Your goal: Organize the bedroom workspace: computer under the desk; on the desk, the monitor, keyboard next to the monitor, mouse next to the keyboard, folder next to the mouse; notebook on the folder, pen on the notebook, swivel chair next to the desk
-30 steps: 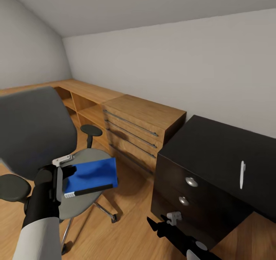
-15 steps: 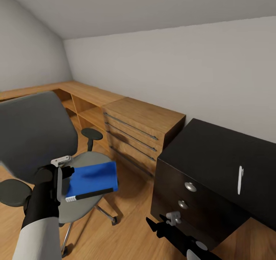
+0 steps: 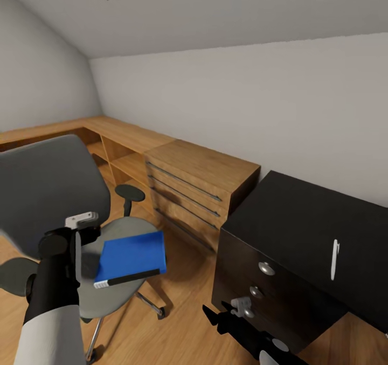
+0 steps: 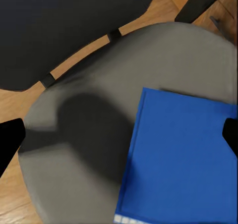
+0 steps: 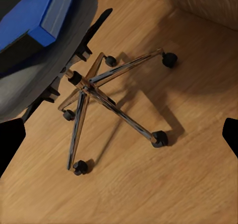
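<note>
The blue folder point(image 3: 131, 258) is lying on the swivel chair point(image 3: 116, 230) seat, the left gripper point(image 3: 81, 241) hovering beside it, fingers spread wide, holding nothing.

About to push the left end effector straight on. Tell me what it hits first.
Most likely the grey chair seat, just beside the blue folder; the folder's edge sits close to that line, so depth is uncertain.

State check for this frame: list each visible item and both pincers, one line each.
Folder: flat on the chair seat, ungrasped.
Chair: upright, apart from the desk.
Desk: drawers shut.
Pen: lying on the desk.
Cabinet: drawers shut.
Left pincer: open above the seat.
Right pincer: low, empty, state unclear.
</note>
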Available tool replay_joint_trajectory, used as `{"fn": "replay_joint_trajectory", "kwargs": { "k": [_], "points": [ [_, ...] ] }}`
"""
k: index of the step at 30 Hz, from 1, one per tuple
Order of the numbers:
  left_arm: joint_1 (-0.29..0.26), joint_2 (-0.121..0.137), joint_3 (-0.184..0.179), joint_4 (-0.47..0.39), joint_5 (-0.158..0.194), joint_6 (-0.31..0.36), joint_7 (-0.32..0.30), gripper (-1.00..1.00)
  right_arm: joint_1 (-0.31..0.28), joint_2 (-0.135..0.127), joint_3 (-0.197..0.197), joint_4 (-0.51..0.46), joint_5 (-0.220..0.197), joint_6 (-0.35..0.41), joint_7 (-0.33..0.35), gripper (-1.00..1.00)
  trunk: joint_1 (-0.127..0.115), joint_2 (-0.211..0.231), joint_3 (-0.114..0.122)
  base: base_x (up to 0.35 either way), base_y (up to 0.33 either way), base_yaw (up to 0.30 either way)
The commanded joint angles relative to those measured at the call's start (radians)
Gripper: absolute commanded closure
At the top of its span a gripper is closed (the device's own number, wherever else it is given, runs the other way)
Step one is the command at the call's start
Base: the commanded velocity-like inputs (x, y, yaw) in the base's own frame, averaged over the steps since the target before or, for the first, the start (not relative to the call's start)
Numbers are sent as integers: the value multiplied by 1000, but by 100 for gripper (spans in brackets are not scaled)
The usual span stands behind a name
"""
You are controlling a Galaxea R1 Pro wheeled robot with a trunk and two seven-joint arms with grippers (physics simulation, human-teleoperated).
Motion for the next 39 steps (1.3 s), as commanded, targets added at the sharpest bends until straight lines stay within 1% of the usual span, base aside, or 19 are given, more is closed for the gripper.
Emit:
{"fn": "replay_joint_trajectory", "kwargs": {
  "k": [1,4,5,7,8,10,11,13,14,15,16,19,20,21,24,27,31,37,39],
  "points": [
    [-1,0,4,-7,-8,4,-36,-100,-2,0,8,1,-10,-6,1,-100,-4,7,2,0,0,0],
    [-1,2,6,-17,-26,5,-89,-100,-2,1,8,4,-10,-6,2,-100,-16,28,12,0,0,0],
    [-1,3,8,-22,-39,6,-124,-100,-2,2,8,9,-10,-7,2,-100,-19,35,15,0,0,0],
    [-1,5,12,-28,-52,7,-163,-100,-2,2,9,14,-10,-7,2,-100,-27,49,21,0,0,0],
    [-1,5,23,-38,-65,8,-208,-100,-2,5,9,19,-9,-7,3,-100,-31,56,24,0,0,0],
    [-1,6,37,-51,-81,8,-260,-100,-2,9,9,22,-9,-7,3,-100,-39,70,31,0,0,0],
    [-1,6,53,-62,-104,8,-319,-100,-2,14,8,25,-8,-8,3,-100,-42,77,34,0,0,0],
    [-1,8,69,-71,-133,9,-386,-100,-2,17,8,28,-8,-8,3,-100,-50,91,40,0,0,0],
    [-1,13,83,-76,-162,9,-461,-100,-2,19,8,32,-8,-8,3,-100,-54,98,43,0,0,0],
    [-1,17,90,-78,-176,9,-503,-100,-2,20,8,35,-8,-8,3,-100,-58,105,46,0,0,0],
    [-2,28,103,-81,-199,9,-595,-100,-2,21,8,38,-7,-8,3,-100,-62,112,49,0,0,0],
    [-1,46,132,-82,-220,9,-738,-100,-2,23,8,42,-7,-8,3,-100,-73,133,59,0,0,0],
    [-1,57,156,-83,-228,8,-814,-100,-2,23,8,43,-7,-8,3,-100,-77,140,62,0,0,0],
    [-1,63,168,-83,-231,8,-844,-100,-2,23,8,44,-7,-8,3,-100,-81,147,65,0,0,0],
    [-1,76,208,-81,-237,8,-919,-100,-2,24,8,45,-6,-8,3,-100,-92,168,74,0,0,0],
    [-1,83,235,-79,-239,7,-969,-100,-2,25,9,50,-6,-8,2,-100,-104,189,82,0,0,34],
    [-1,86,253,-77,-241,7,-1013,-100,-2,33,9,61,-6,-9,2,-100,-119,217,91,0,0,111],
    [-1,91,263,-77,-242,7,-1032,-100,-2,46,8,70,-5,-9,2,-100,-142,259,102,0,0,166],
    [-1,92,266,-77,-242,7,-1034,-100,-2,47,8,72,-5,-9,1,-100,-142,259,100,0,0,209]
  ]
}}
